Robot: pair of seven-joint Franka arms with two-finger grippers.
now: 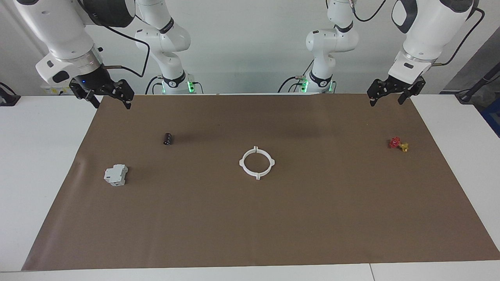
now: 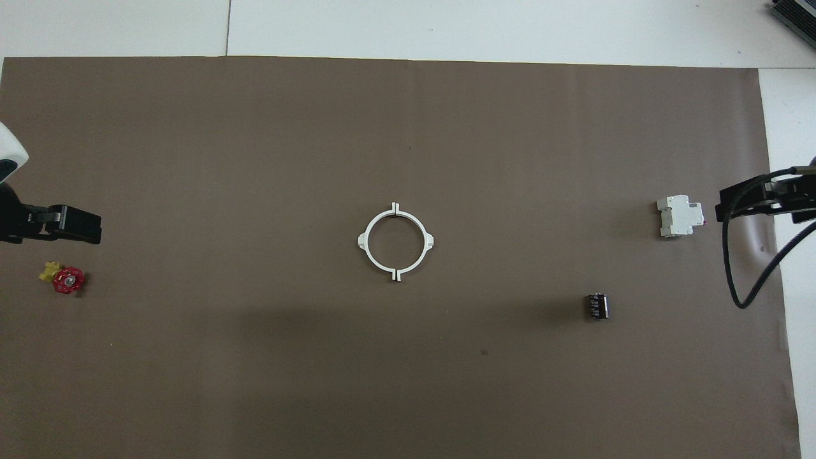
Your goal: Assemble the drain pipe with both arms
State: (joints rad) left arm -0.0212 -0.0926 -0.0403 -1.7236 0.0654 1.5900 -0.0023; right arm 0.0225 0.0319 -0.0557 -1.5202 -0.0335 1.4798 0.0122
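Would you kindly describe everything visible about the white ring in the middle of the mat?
The drain pipe is a thin white ring, plastic by its look, made of two half-rings that meet at paired end tabs, with a small tab midway along each half. It lies flat on the brown mat, near its middle. Nothing else touches it.

Joined drain pipe ring (image 1: 256, 162) at mat (image 1: 250, 234) centre, open room all round. Obstacles: grey block (image 1: 115, 175) and black cylinder (image 1: 168, 138) toward right arm's end; red-and-yellow valve (image 1: 398, 144) near left arm's edge. Mat's edge farthest from robots unobstructed.
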